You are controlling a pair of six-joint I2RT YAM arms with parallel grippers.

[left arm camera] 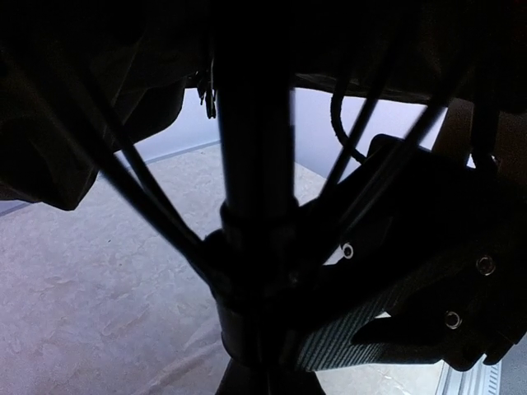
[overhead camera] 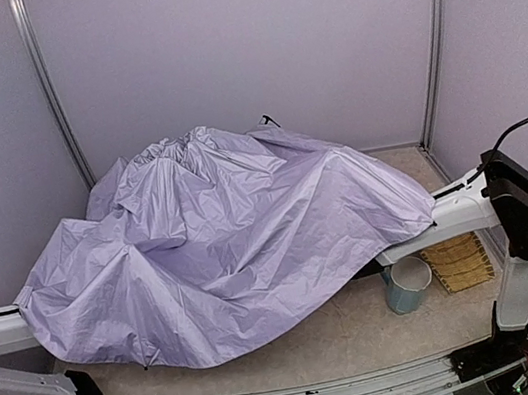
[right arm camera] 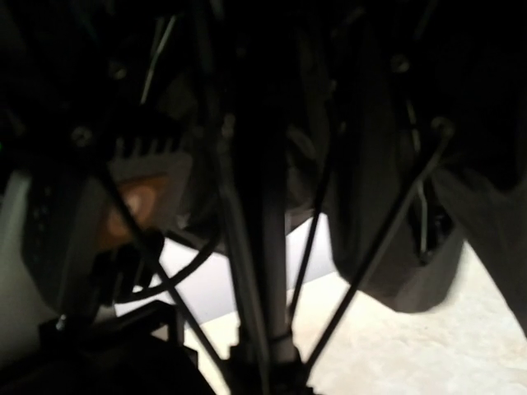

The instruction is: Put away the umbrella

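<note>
Looks like the collapsing step: umbrella [overhead camera: 221, 245] slumped across mid-frame on the tabletop [overhead camera: 367, 327], both jaws underneath by the shaft [left arm camera: 255, 164], the right gripping it, can't tell the left's grip, next it needs gathering in and folding shut.

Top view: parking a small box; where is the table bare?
Bare: the near table strip between the umbrella hem and front edge, left of the cup; a small patch back right. Crowded: umbrella covers the rest; cup and woven mat fill the right.
</note>
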